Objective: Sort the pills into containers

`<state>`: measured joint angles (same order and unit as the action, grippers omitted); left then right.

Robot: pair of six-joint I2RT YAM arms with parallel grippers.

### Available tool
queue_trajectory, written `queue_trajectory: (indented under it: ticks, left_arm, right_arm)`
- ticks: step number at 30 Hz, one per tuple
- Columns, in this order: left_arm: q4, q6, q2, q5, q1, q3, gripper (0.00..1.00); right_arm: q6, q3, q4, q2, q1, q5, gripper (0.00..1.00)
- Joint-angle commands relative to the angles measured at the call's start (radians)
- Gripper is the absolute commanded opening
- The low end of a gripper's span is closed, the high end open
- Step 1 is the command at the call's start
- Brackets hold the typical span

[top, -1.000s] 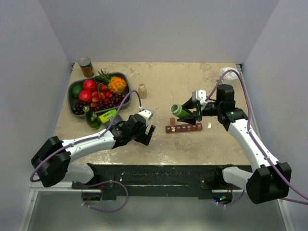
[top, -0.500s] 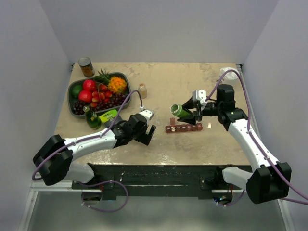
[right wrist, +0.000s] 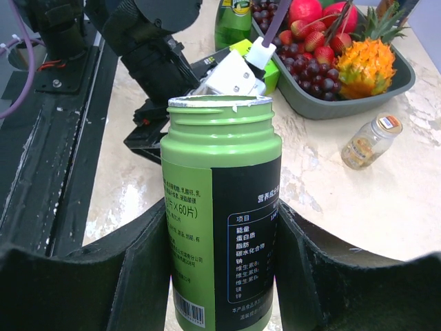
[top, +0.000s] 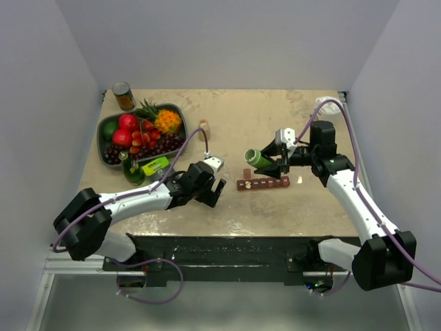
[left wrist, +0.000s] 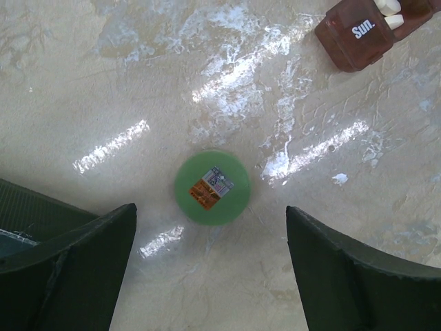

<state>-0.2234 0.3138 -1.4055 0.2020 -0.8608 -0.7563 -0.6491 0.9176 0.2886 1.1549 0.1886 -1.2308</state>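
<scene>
Containers (top: 263, 183), a stiff, light, slick-looking plastic strip, lying flat just nearside of the tilted green bottle (top: 258, 159), likely best pinched across the narrow width; right gripper (top: 272, 167) clamped on that bottle, left gripper (top: 216, 193) splayed empty well to its left.

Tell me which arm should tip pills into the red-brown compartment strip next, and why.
Probably right. The right gripper is shut on the uncapped green bottle, whose mouth is high above the table. The left gripper is open and empty, over the green cap on the table.
</scene>
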Motion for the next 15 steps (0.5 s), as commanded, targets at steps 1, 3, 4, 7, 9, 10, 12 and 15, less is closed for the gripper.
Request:
queue_trajectory:
  ticks: [1, 3, 4, 7, 9, 10, 12, 15]
  left_arm:
    - [0.036, -0.027, -0.03, 0.019, -0.006, -0.046, 0.93]
    - [0.038, -0.028, -0.047, 0.019, -0.004, -0.055, 0.93]
    - [0.039, -0.031, -0.053, 0.013, -0.004, -0.058, 0.93]
    - [0.044, -0.035, -0.081, -0.009, -0.004, -0.072, 0.92]
    - [0.038, -0.036, -0.105, -0.018, -0.004, -0.081, 0.89]
    - [0.036, -0.035, -0.115, -0.021, -0.004, -0.084, 0.88]
    - [0.027, -0.036, -0.136, -0.021, -0.003, -0.094, 0.84]
    - [0.022, -0.036, -0.153, -0.016, -0.003, -0.098, 0.76]
  right_arm:
    - [-0.023, 0.001, -0.012, -0.004, -0.003, -0.044, 0.0]
    - [-0.023, 0.001, -0.011, -0.004, -0.003, -0.042, 0.0]
    - [-0.023, 0.001, -0.012, -0.004, -0.005, -0.044, 0.0]
    - [-0.024, 0.001, -0.011, -0.006, -0.005, -0.044, 0.0]
    - [-0.023, 0.001, -0.011, -0.006, -0.003, -0.042, 0.0]
    - [-0.024, 0.001, -0.011, -0.006, -0.005, -0.041, 0.0]
    - [-0.026, 0.001, -0.009, -0.006, -0.005, -0.041, 0.0]
    - [-0.026, 0.001, -0.011, -0.006, -0.005, -0.042, 0.0]
